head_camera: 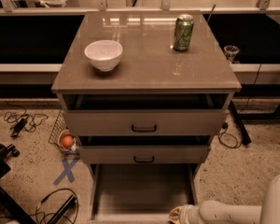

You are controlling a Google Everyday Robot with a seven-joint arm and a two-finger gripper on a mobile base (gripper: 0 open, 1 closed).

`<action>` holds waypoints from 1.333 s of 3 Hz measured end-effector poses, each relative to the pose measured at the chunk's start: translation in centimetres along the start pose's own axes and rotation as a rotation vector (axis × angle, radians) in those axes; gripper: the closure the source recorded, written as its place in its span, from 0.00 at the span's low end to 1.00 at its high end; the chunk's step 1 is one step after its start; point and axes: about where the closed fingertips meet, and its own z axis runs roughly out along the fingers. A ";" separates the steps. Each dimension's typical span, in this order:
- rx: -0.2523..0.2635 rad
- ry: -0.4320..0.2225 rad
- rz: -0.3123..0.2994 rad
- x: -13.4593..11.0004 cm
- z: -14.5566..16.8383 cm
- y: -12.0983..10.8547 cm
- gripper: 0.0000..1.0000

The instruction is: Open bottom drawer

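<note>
The bottom drawer [141,190] of the grey-taupe cabinet stands pulled far out toward the camera. Its bare inside floor and side walls show. Its front and black handle lie at the picture's lower edge and are mostly out of view. My gripper [178,214] is at the drawer's front right corner, at the bottom edge of the view, on the end of the white arm [233,212] that comes in from the right. Its pale body and finger tips show.
The top drawer [144,122] and middle drawer [143,155] are each slightly open. A white bowl [103,54] and a green can [183,32] stand on the cabinet top. On the floor left lie cables [19,121], a wire basket with an orange ball [66,141] and a blue tape cross [66,170].
</note>
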 end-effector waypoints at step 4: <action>-0.009 -0.004 0.000 -0.2 0.4 0.4 0.00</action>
